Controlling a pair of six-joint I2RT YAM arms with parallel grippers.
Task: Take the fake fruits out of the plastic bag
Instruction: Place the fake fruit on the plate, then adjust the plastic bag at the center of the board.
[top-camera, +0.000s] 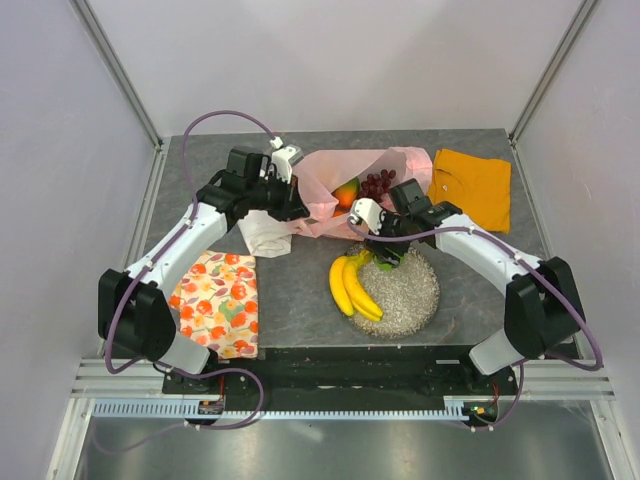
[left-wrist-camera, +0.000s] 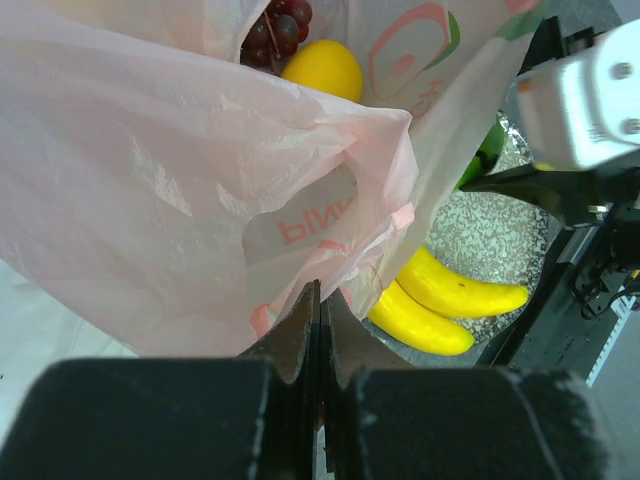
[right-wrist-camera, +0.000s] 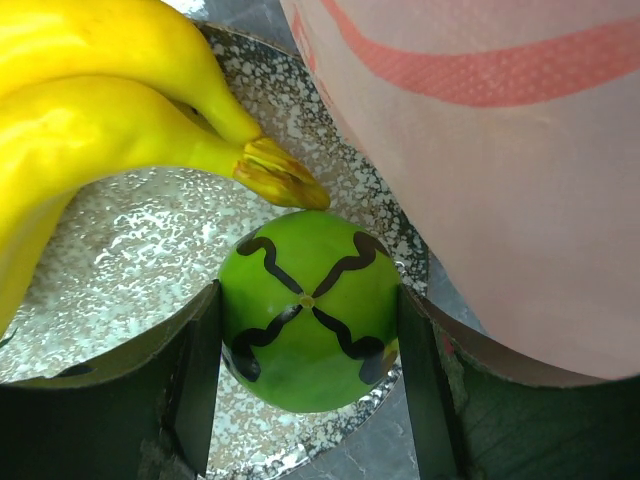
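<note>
Work surface: 1 grey stone-look table (top-camera: 298, 305), boxed in by white walls (top-camera: 330, 60) with 2 aluminium posts (top-camera: 120, 75) at the far corners. Clock positions are read from the table centre in the top view.

Inventory:
- 1 plastic bag (top-camera: 335, 180) at 12 o'clock, mouth facing the dish.
- 3 fruits visible inside it: 1 grapes (top-camera: 378, 183), 1 mango (top-camera: 346, 193), 1 yellow fruit (left-wrist-camera: 322, 68).
- 1 glittery silver dish (top-camera: 415, 300) at 5 o'clock.
- 1 banana bunch (top-camera: 352, 288) (3 bananas show) lying on the dish.
- 1 green round fruit (right-wrist-camera: 300, 350) over the dish rim nearest the bag.
- 3 cloths: orange cloth (top-camera: 472, 185) at 2 o'clock, white cloth (top-camera: 262, 235) at 10 o'clock, fruit-patterned cloth (top-camera: 218, 303) at 8 o'clock.

My left claw (left-wrist-camera: 318, 300) is pressed together, pinching the bag's film. My right claw (right-wrist-camera: 307, 300) is clamped on the green round fruit, 1 finger against each side; I cannot tell if the fruit touches the dish.
</note>
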